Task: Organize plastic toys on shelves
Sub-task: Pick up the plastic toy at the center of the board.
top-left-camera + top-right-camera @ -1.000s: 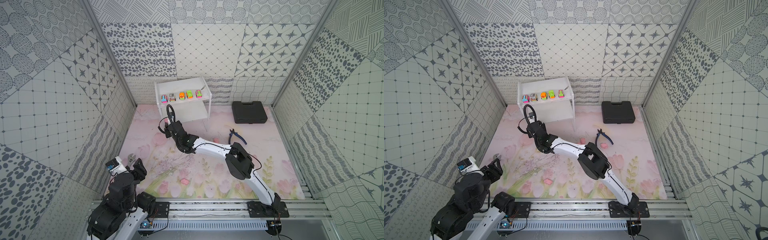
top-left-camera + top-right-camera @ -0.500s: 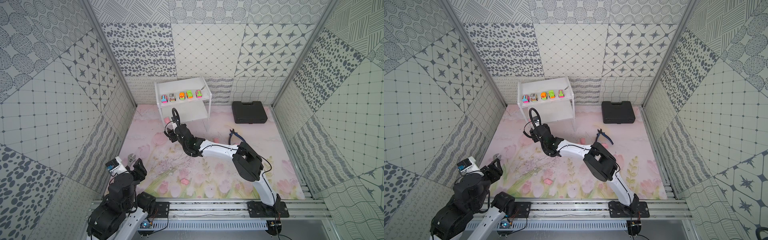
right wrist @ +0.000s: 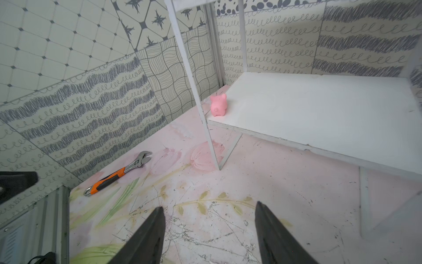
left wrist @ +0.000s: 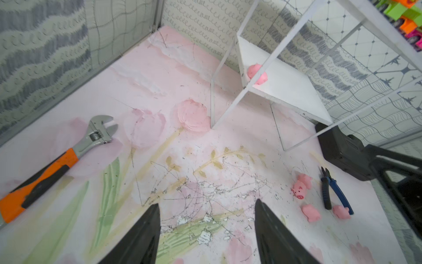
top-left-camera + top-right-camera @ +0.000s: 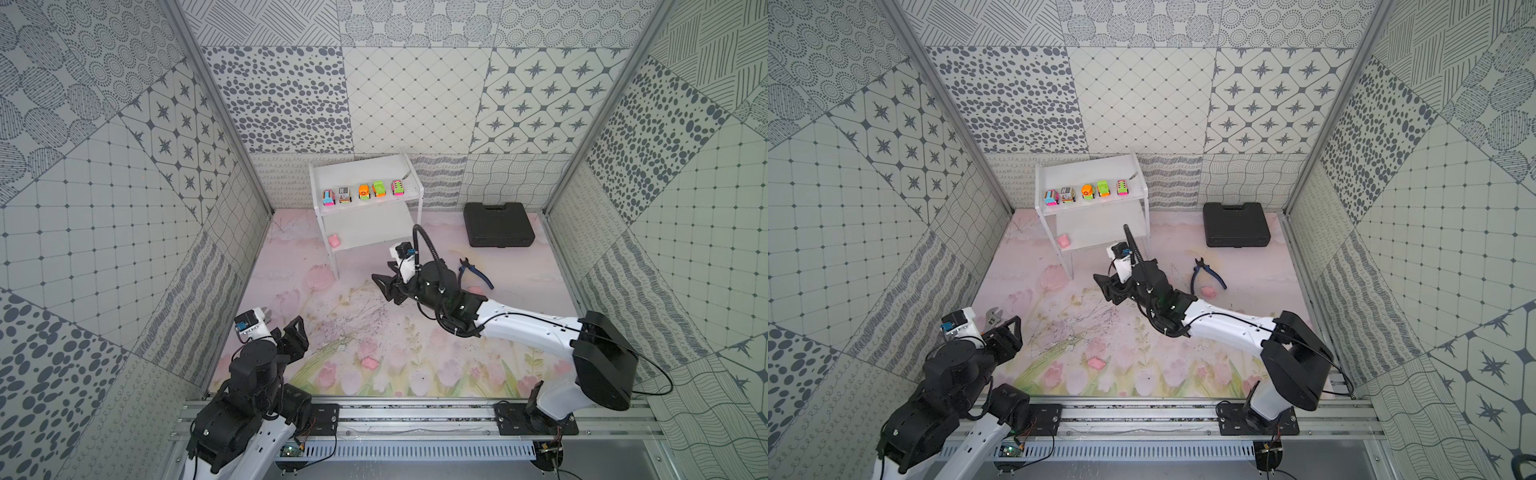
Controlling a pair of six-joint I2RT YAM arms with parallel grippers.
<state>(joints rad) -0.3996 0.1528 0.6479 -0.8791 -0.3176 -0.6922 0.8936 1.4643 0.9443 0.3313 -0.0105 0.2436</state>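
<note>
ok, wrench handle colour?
Orange with a black grip; the wrench handle shows best in the left wrist view.

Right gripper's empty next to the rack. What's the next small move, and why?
Probably swing the right gripper toward the pigs beside the pliers. Its jaws are open and empty, only one pig stands on the lower shelf, and those lie close to that arm.

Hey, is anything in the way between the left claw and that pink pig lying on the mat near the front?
Nothing visible. In both top views only bare mat lies between the open left claw and the pink pig. The wrench is on the claw's other side; the right claw hovers farther back.
</note>
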